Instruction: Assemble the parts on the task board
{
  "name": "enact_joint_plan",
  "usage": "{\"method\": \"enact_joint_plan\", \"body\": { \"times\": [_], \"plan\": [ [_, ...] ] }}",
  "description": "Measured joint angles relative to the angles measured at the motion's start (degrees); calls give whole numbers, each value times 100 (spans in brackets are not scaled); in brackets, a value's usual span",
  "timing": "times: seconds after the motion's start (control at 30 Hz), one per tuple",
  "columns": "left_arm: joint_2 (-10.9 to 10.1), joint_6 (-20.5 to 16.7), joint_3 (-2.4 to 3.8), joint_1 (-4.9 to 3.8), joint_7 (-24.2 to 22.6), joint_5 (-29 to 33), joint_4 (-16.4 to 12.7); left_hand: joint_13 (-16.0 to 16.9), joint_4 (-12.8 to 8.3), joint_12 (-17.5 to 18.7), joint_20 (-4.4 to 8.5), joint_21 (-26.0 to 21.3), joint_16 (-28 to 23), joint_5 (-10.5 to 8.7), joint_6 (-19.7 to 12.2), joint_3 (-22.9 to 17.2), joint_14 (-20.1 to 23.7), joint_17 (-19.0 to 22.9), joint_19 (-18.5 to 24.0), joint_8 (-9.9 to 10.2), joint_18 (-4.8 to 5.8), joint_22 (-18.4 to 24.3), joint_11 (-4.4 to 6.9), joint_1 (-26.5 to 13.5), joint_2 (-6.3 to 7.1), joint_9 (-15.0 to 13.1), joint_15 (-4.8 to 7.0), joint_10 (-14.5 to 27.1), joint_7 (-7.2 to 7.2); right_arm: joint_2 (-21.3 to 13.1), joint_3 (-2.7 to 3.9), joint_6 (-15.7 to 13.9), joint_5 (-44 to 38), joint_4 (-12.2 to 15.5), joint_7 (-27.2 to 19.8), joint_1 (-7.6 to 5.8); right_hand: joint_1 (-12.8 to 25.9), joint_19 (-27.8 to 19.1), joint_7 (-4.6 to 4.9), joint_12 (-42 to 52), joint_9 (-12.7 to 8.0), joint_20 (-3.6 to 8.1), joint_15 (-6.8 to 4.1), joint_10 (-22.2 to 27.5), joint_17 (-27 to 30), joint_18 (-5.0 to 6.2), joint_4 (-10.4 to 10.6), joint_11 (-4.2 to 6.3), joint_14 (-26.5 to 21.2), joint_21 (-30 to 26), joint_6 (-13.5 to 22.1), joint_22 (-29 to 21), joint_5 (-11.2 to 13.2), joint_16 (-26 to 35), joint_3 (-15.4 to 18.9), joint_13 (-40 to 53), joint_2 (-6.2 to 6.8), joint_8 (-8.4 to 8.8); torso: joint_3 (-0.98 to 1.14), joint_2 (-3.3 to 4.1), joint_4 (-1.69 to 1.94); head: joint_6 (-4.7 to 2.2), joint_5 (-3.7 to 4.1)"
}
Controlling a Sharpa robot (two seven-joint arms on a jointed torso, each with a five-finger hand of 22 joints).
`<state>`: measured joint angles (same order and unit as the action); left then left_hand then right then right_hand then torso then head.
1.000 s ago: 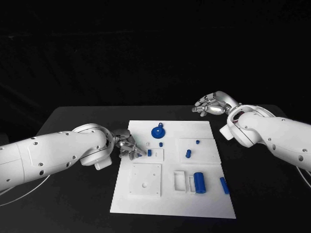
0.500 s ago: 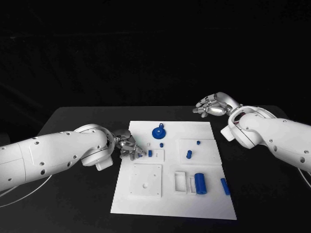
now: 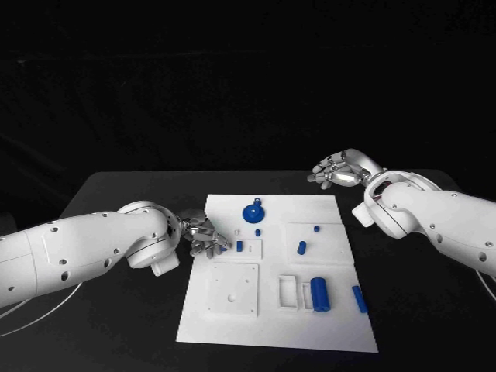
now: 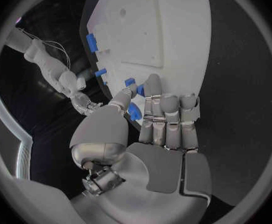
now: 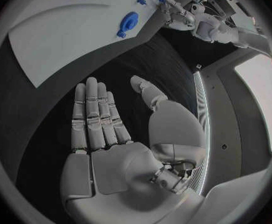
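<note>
Two blue parts lie nearest us on the white task board (image 3: 273,325): a cylinder (image 3: 318,292) and a slim peg (image 3: 358,297), both smooth and glossy against the black desk (image 3: 125,201). Further on, we see the left robot hand (image 3: 204,235) at the board's left edge, fingertips closed on a small blue part (image 4: 133,110) that the fingers mostly hide. A round blue part (image 3: 252,211) sits beyond. Farthest, the right robot hand (image 3: 336,169) hovers off the board, fingers apart and empty. We find nothing has shifted noticeably since a second ago.
</note>
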<state>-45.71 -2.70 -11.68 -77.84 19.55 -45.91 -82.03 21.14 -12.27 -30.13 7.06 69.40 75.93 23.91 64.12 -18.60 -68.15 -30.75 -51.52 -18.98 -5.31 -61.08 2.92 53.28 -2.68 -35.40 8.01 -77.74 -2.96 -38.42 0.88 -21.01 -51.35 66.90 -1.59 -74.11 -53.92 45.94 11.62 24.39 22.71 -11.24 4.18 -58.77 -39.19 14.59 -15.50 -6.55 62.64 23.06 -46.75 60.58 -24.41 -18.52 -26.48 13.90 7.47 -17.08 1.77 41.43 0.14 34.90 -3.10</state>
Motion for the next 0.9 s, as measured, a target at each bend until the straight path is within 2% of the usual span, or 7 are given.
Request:
{"method": "enact_joint_plan", "body": {
  "times": [0.2,0.43,0.77,0.9],
  "plan": [
    [-42,-17,9,12,-2,53,-41,0,0,0,0,0,0,47,2,0,-9,0,0,-26,1,0,-1,-2,-3,75,-9,1,2,0,0,5,6,-4,-1,0,0,0,-2,0,0,0,0,0,-4,0,0,0,0,-23,-2,0,0,0,0,0,0,0,0,-1,3,-1,6],
    [-44,-15,73,29,14,67,-34,-1,0,0,0,0,0,47,4,0,-12,1,0,-27,3,1,-3,72,-56,52,-12,3,4,12,0,11,13,-11,-1,1,0,0,-3,0,0,0,0,0,-4,0,0,0,0,-23,-3,0,0,0,0,0,0,0,0,-1,5,-10,-1],
    [-82,-19,207,14,15,77,-79,-2,-9,39,-1,26,0,262,-14,-60,-19,1,1,-28,6,-5,-17,209,27,37,-19,18,-14,16,0,18,21,-21,-2,1,23,-22,12,0,-5,-22,0,0,-3,0,0,0,0,-23,12,2,-22,0,0,-5,-23,0,-3,-1,8,-21,-10],
    [-102,-21,219,-19,15,70,-73,-2,-10,45,-1,26,0,399,-54,-60,-20,2,1,-32,40,-4,-37,235,52,24,-20,37,-54,23,0,22,22,-22,-2,1,23,-22,12,0,-5,-21,0,0,-4,0,0,0,0,-23,12,5,-22,0,0,-5,-23,0,-3,-1,10,-26,-14]
  ]
}}
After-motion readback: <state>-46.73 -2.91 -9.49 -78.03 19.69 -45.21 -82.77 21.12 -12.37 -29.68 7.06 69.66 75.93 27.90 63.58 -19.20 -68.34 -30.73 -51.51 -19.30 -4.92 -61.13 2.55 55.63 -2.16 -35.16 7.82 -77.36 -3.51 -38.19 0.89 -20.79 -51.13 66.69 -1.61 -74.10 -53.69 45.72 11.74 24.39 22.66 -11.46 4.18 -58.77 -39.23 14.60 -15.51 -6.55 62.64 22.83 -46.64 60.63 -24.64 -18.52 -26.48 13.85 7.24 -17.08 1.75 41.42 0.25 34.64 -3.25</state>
